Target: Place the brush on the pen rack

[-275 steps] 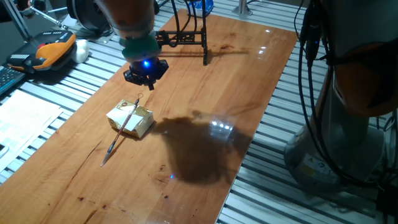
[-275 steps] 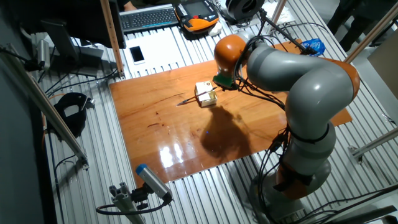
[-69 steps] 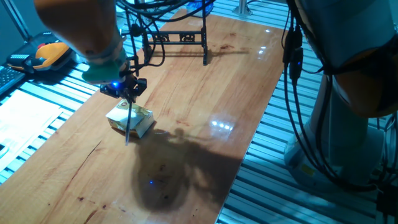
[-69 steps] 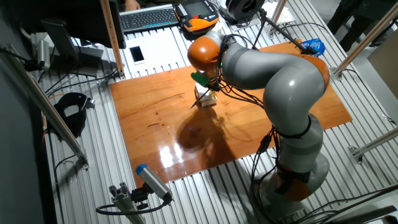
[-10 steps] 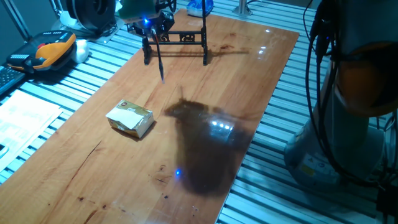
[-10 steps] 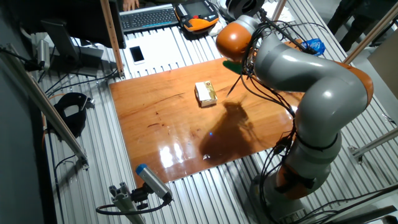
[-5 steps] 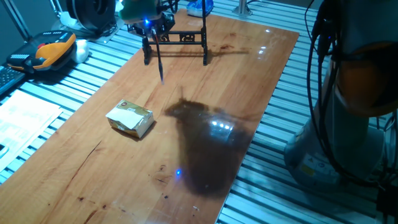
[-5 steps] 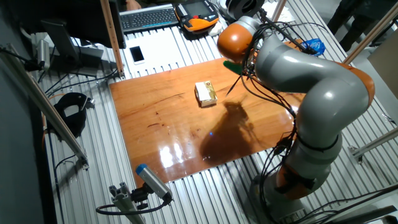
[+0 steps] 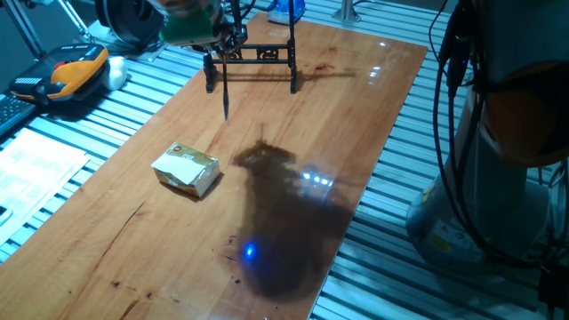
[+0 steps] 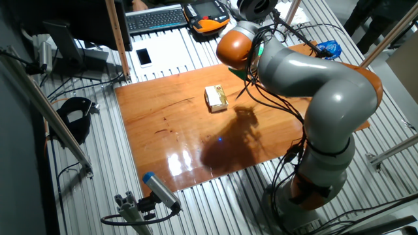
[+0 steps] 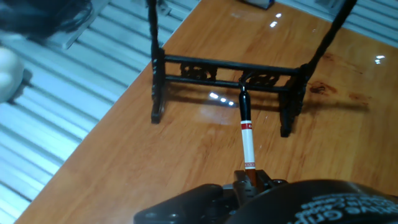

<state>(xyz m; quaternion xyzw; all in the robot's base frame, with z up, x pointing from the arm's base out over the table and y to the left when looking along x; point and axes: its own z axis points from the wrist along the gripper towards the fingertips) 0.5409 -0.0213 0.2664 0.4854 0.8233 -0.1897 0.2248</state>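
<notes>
My gripper hangs above the table's far left end, shut on the upper shaft of the brush. The brush hangs nearly upright, its dark tip pointing down well above the wood. The black pen rack stands right behind it. In the hand view the brush runs from my gripper toward the pen rack's carved crossbar, with the handle's black looped end over the bar's middle. The rack's two legs stand on either side. In the other fixed view my arm hides the rack.
A yellowish box lies on the wooden table, nearer the camera than the rack; it also shows as the box. An orange-black device and cables lie on the slatted bench to the left.
My hand has risen, shifted sideways and turned. The brush has moved with it from the box and now hangs in front of the rack.
</notes>
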